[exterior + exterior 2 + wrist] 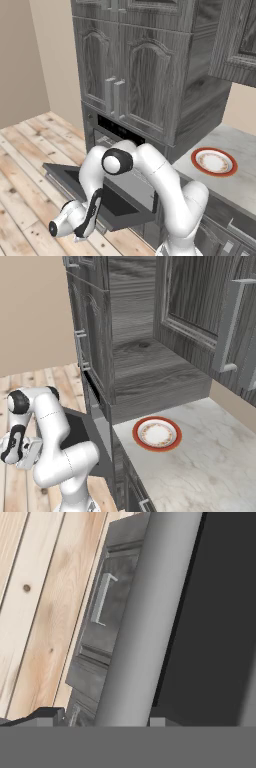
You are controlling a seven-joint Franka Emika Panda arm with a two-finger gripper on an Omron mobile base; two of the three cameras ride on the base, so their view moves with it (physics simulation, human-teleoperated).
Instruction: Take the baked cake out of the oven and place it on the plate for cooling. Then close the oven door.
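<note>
The oven [113,128] is built into the grey wood cabinet, and its oven door [120,206] lies folded down flat and open. My gripper [81,234] hangs at the door's front edge. In the hand view the door's silver bar handle [150,612] runs up between my two fingertips, with a gap showing on one side, so the gripper is open around it. Beside the bar is the black glass window [215,637]. The plate [215,161] [157,434], with a red-orange rim, lies bare on the counter to the right. The baked cake is hidden from view.
Tall grey cabinet doors [135,80] stand above the oven. A light stone counter [210,456] holds the plate. Under the open door is a lower cabinet front with a small handle [102,599]. Wooden floor [25,165] spreads to the left.
</note>
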